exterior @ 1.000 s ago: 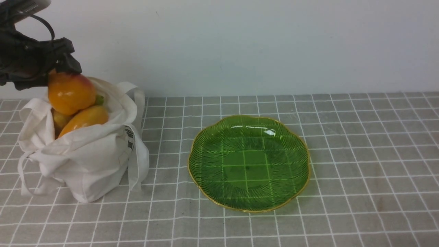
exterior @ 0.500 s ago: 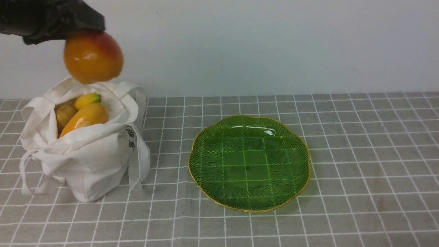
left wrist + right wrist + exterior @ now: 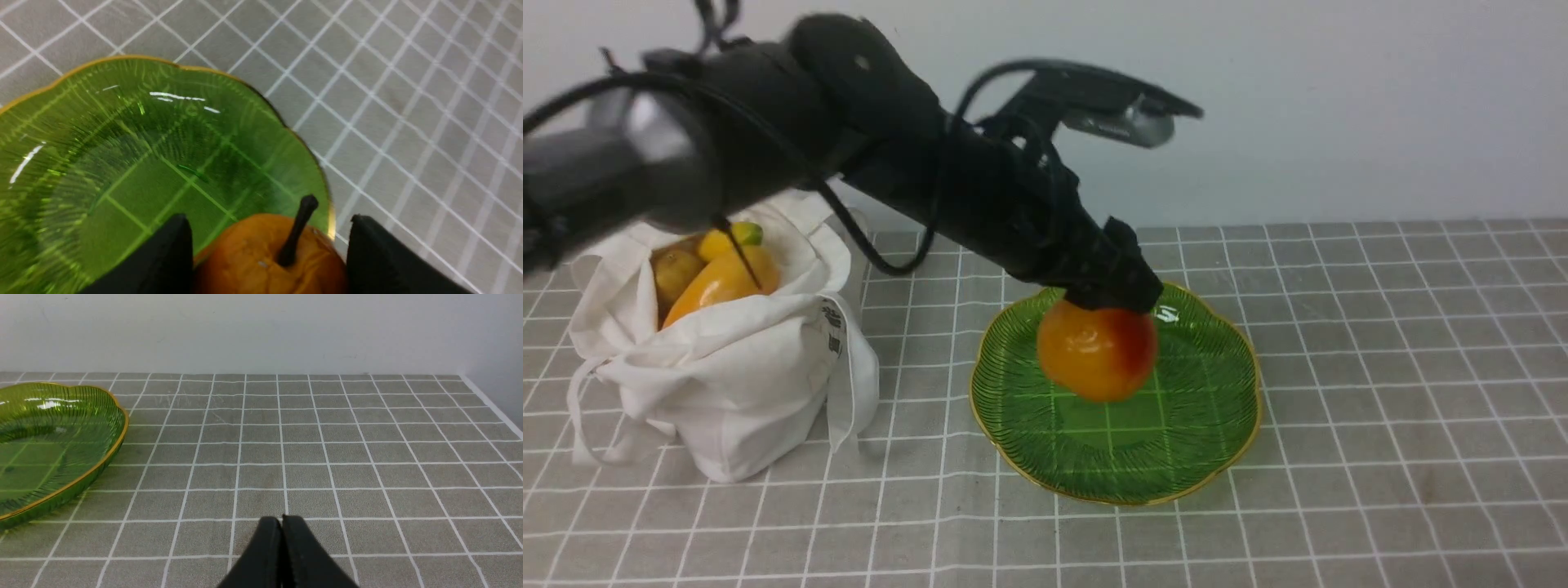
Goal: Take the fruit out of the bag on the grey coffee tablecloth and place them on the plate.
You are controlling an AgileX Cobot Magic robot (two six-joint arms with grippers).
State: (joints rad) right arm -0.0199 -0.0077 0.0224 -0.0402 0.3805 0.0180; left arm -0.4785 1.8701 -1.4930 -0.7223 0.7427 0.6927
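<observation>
My left gripper (image 3: pixel 1112 296) is shut on the orange-yellow pear (image 3: pixel 1097 349) with a red blush, holding it just above the green plate (image 3: pixel 1209 425). In the left wrist view the pear (image 3: pixel 245 261) with its dark stem sits between the two black fingers (image 3: pixel 372 253), over the plate (image 3: pixel 122 134). The white bag (image 3: pixel 727 384) stands at the left on the grey tablecloth (image 3: pixel 1380 408), with an orange mango (image 3: pixel 719 282), a yellow-green mango (image 3: pixel 731 235) and a brownish fruit (image 3: pixel 674 273) inside. My right gripper (image 3: pixel 282 522) is shut and empty, low over the cloth; it is out of the front view.
The white wall runs along the back of the table. The bag's strap handles (image 3: pixel 854 392) hang down its side toward the plate. The plate's edge (image 3: pixel 118 437) shows in the right wrist view. The cloth's right edge (image 3: pixel 490 408) meets the wall.
My left arm has swung right from above the bag, carrying the pear to just over the plate. The bag and the other fruit have stayed put.
</observation>
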